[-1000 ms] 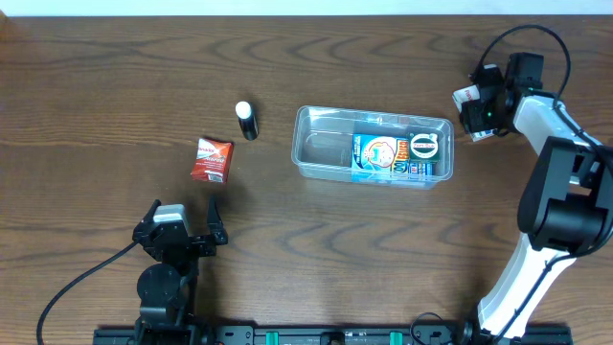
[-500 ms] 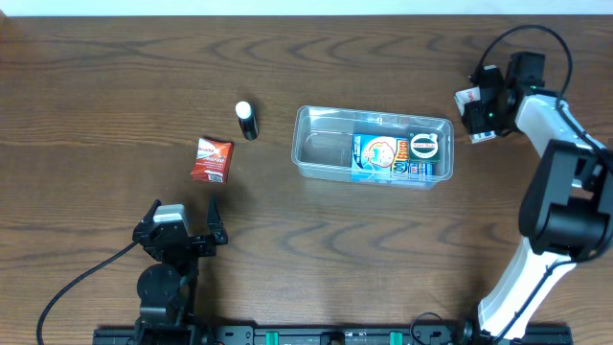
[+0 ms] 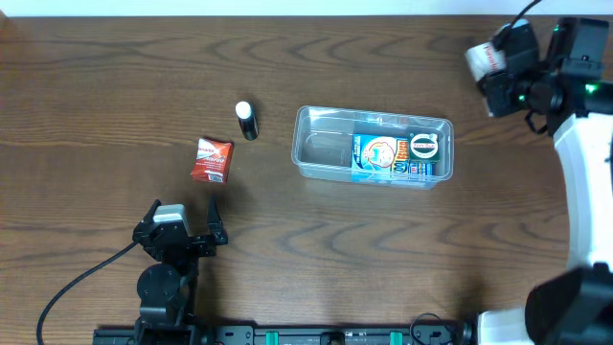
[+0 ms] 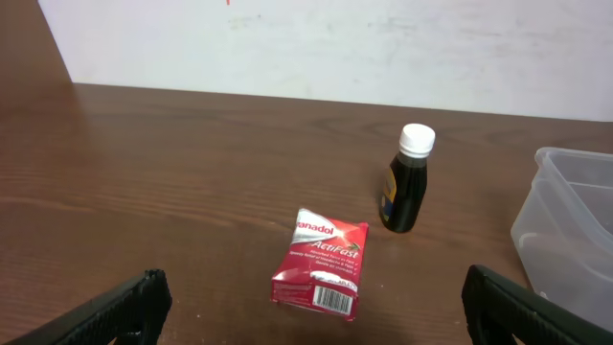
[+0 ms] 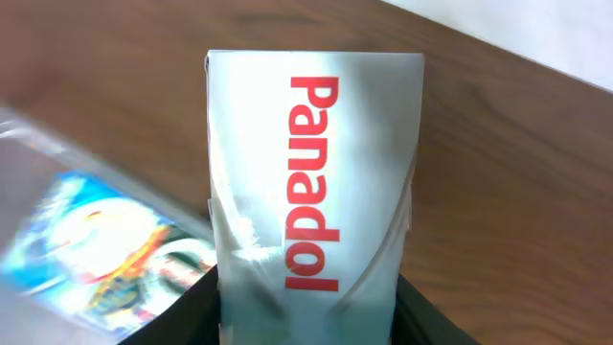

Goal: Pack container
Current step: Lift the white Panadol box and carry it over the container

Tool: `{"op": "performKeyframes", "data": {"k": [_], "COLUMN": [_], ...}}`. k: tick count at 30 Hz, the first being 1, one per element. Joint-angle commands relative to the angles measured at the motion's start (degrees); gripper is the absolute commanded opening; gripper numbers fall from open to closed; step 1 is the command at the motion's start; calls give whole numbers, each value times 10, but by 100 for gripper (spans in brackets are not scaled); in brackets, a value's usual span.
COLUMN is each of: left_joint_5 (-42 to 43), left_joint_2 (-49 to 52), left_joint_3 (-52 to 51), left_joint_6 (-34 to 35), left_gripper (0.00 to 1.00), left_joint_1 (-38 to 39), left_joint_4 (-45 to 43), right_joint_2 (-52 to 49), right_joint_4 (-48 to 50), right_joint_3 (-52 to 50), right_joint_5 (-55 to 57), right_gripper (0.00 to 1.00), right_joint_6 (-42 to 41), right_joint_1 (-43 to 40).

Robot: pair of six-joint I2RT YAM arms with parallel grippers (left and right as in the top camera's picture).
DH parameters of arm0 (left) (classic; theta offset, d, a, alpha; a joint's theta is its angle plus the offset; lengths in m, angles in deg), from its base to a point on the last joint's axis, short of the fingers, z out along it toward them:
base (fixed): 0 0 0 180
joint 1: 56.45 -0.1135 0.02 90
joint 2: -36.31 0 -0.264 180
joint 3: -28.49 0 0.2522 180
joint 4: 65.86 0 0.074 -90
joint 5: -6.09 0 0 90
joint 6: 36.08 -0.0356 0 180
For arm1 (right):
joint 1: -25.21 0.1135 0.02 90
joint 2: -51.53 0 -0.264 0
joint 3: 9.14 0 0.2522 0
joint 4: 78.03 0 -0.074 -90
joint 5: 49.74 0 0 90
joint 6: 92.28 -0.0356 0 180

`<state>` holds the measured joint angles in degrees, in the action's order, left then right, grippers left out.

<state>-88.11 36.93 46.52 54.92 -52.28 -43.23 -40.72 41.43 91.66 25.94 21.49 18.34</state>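
- Overhead: I see the container (image 3: 324, 146) at mid-table, with a blue packet (image 3: 381, 157) lying in its right half. My right gripper (image 3: 493, 67) is off past its far right corner, clamped on a white box (image 3: 484, 59). My left gripper (image 3: 184, 225) sits near the front edge, jaws wide apart.
- Left wrist: a red packet (image 4: 321, 276) lies flat ahead. A dark bottle (image 4: 407, 180) stands upright just behind it, and the container's corner shows at the right edge.
- Right wrist: the box reads "Panadol" and is pinched between both fingers. The container is blurred at lower left.

White box (image 5: 251, 163), red lettering; red packet (image 4: 319, 264); dark bottle (image 4: 405, 187); clear container (image 3: 320, 149)
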Motion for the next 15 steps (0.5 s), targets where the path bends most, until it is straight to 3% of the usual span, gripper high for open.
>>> {"op": "performKeyframes", "data": {"k": [1, 9, 15], "left_joint_5": [8, 8, 8], "left_joint_2": [-2, -2, -2], "left_joint_3": [-4, -4, -4], "left_joint_6": [-10, -10, -10], "left_gripper": [98, 98, 98], "left_joint_1": [-3, -3, -3], "left_joint_4": [14, 14, 14], "right_joint_2": [31, 39, 37], "right_joint_4": [-34, -131, -180], "right_joint_3": [3, 3, -13], "right_joint_5": [-43, -37, -19], "right_gripper": [41, 43, 43], "right_joint_6": [49, 123, 145], "right_joint_1": [50, 179, 229]}}
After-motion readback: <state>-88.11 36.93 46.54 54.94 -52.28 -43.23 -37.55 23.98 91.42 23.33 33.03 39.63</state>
